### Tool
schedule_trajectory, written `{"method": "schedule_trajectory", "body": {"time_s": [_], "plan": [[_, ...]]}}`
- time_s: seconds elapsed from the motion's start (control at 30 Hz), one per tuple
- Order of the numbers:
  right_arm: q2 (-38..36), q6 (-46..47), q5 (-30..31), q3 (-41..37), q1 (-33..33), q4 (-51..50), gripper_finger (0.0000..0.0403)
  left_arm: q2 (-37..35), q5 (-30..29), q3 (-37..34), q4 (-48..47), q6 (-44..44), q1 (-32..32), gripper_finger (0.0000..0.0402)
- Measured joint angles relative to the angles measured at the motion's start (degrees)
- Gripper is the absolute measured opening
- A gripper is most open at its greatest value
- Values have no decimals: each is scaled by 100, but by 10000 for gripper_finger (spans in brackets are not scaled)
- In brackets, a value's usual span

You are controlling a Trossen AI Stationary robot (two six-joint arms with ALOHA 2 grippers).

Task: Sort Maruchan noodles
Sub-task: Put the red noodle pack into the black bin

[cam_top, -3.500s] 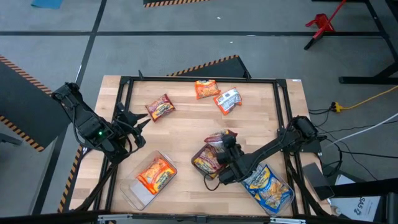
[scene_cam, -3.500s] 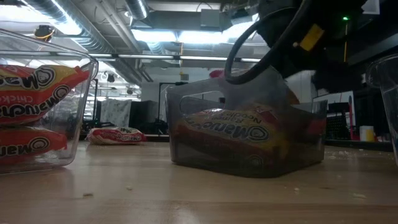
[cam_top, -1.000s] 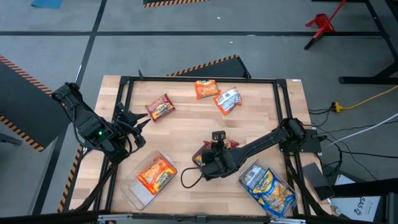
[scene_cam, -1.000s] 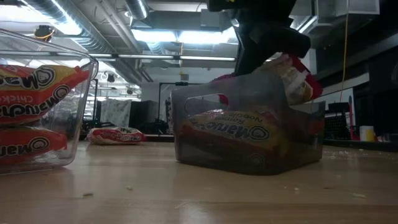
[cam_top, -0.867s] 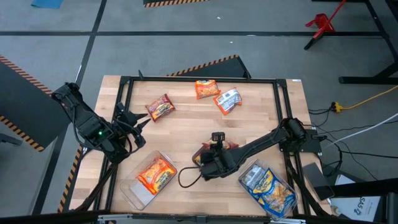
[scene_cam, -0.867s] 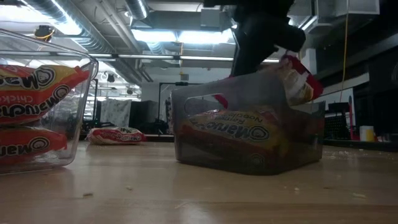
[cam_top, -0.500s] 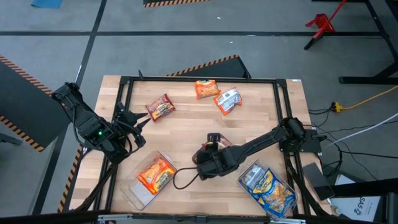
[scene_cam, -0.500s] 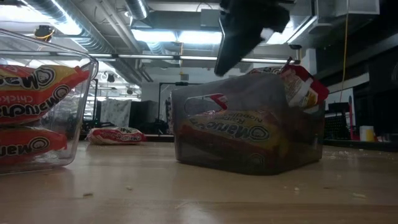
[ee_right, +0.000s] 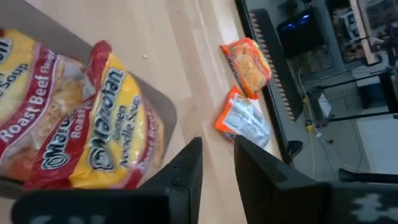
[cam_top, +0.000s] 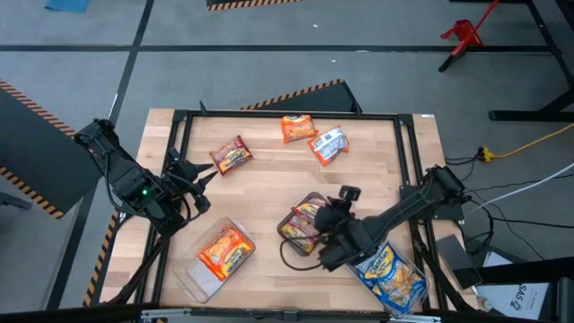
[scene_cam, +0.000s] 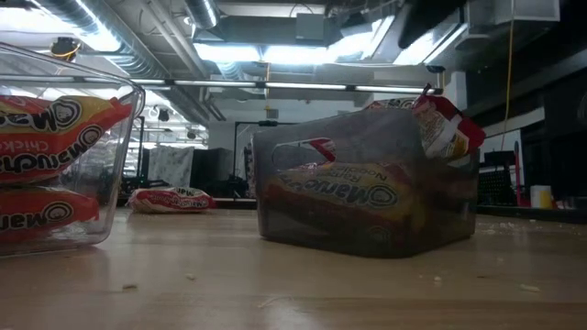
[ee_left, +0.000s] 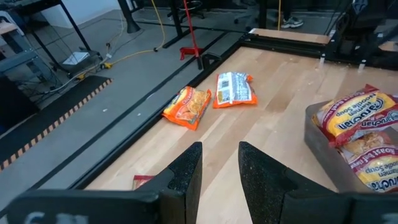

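Observation:
Three clear trays stand near the table's near edge. The middle tray (cam_top: 305,224) holds dark red packets (ee_right: 106,124), and one dark red packet (scene_cam: 445,128) leans up over its rim. The left tray (cam_top: 220,251) holds orange packets; the right tray (cam_top: 390,269) holds blue-and-white ones. Loose on the table lie a dark red packet (cam_top: 231,155), an orange packet (cam_top: 298,127) and another orange packet with its white label side up. My right gripper (cam_top: 325,218) (ee_right: 217,142) hovers open above the middle tray's right side. My left gripper (cam_top: 193,172) (ee_left: 221,149) waits open at the table's left edge.
A black frame rail (cam_top: 287,114) runs around the tabletop. Bare wood (cam_top: 269,184) lies between the loose packets and the trays. The two loose orange packets lie close together near the far rail.
My right gripper has risen out of the middle tray and drawn back toward the table's right. The dark red packet it carried stays behind, leaning over the tray's rim. The tray has shifted slightly.

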Motion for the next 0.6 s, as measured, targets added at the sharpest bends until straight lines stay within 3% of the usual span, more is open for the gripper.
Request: {"method": "schedule_trajectory", "body": {"time_s": [0.3,0.6], "plan": [[9,-62,-448,-1521,-56,1885,79,-1,-3,0,90,5,0,99],[9,-1113,-1053,-1736,-45,3114,79,-2,-111,0,242,-1,0,98]]}}
